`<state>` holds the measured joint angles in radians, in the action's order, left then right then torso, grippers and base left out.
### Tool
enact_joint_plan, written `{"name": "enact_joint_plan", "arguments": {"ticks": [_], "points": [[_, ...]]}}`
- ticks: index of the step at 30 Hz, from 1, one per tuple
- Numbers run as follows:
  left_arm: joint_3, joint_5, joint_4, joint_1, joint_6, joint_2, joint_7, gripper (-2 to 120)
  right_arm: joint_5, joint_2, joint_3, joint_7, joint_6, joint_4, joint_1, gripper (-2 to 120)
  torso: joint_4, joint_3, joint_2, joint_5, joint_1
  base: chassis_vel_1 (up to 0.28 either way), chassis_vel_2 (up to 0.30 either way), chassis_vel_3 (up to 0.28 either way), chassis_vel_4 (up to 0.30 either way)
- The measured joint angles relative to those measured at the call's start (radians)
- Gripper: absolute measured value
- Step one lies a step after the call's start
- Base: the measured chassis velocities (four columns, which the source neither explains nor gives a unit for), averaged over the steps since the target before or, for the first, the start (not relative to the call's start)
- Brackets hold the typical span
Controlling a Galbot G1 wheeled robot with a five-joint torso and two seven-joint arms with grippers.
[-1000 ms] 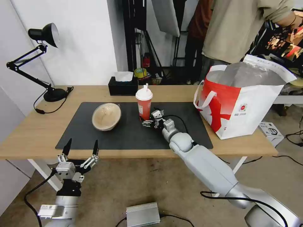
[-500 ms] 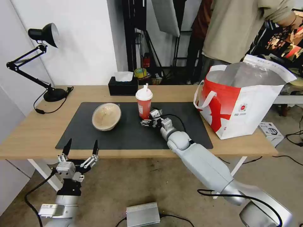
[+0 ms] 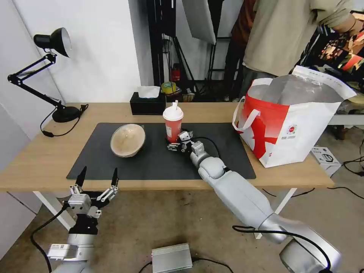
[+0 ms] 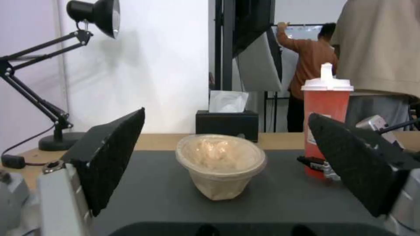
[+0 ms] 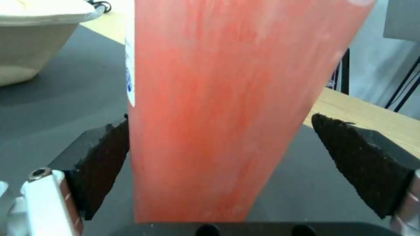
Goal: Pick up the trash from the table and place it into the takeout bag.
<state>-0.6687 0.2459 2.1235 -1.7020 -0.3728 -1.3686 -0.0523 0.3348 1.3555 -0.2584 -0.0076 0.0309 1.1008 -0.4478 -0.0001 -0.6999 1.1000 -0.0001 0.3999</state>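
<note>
A red drink cup [image 3: 173,127] with a white lid and straw stands upright on the dark mat [image 3: 151,163] of the table [image 3: 38,159]. My right gripper [image 3: 174,145] is low at the cup's base and open, one finger on each side of the cup [image 5: 227,108]. One finger [image 5: 107,154] is right at the cup's wall, the other [image 5: 354,157] stands apart from it. A beige bowl [image 3: 127,140] stands upright on the mat to the left. The takeout bag [image 3: 299,129] stands open at the table's right end. My left gripper [image 3: 97,174] hangs open in front of the table's front edge.
A black tissue box [image 3: 148,104] sits behind the cup at the table's back edge. A black desk lamp [image 3: 57,110] with its cord stands at the back left. A silver box [image 3: 171,258] lies on the floor. People stand behind the table.
My right gripper has slid forward and slightly left over the mat, closing in around the cup's base. The left arm, the cup and the bowl have not moved.
</note>
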Motion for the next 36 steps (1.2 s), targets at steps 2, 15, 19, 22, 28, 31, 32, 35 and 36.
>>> {"name": "enact_joint_plan", "arguments": {"ticks": [2,15,19,22,28,31,32,35,36], "points": [[0.0,0.0,-0.001,0.0,0.0,-0.001,0.0,100,-0.004,0.006,0.004,-0.001,0.004,-0.008,0.001,100,0.0,0.0,0.0,0.0,0.0,0.0,0.0,0.0,0.0],[0.005,-0.002,-0.009,0.004,-0.001,-0.002,-0.002,100,-0.014,0.03,0.016,-0.002,0.018,-0.036,0.008,100,-0.0001,0.0,0.0,0.0,0.0,0.0,0.0,0.0,0.0],[0.006,-0.002,-0.009,0.004,-0.001,0.0,-0.002,100,-0.018,0.035,0.02,-0.002,0.023,-0.044,0.011,100,0.0,0.0,0.0,0.0002,0.0,0.0,0.0,0.0,0.0],[0.006,-0.003,-0.009,0.004,-0.001,0.001,-0.002,100,-0.025,0.04,0.024,-0.002,0.028,-0.05,0.014,100,0.0001,0.0,0.0,0.0002,0.0,0.0,0.0,0.0,0.0],[0.007,-0.003,-0.009,0.004,-0.001,0.001,-0.003,100,-0.027,0.04,0.024,-0.002,0.029,-0.051,0.014,100,0.0002,0.0,0.0,0.0002,0.0,0.0,0.0,0.0,0.0],[0.007,-0.003,-0.01,0.005,-0.001,0.001,-0.003,100,-0.028,0.04,0.024,-0.001,0.03,-0.051,0.014,100,0.0002,0.0,0.0,0.0003,0.0,0.0,0.0,0.0,0.0],[0.008,-0.003,-0.01,0.005,-0.001,0.001,-0.003,100,-0.028,0.04,0.024,-0.001,0.03,-0.051,0.014,100,0.0002,0.0,0.0,0.0002,0.0,0.0,0.0,0.0,0.0],[0.008,-0.003,-0.011,0.005,-0.001,0.002,-0.003,100,-0.029,0.04,0.024,-0.003,0.03,-0.051,0.014,98,0.0002,0.0,0.0,0.0002,0.0,0.0,0.0,0.0,0.0],[0.007,-0.003,-0.011,0.005,-0.001,0.002,-0.003,100,-0.03,0.04,0.024,-0.005,0.031,-0.051,0.014,93,0.0002,0.0,0.0,0.0002,0.0,0.0,0.0,0.0,0.0]]}}
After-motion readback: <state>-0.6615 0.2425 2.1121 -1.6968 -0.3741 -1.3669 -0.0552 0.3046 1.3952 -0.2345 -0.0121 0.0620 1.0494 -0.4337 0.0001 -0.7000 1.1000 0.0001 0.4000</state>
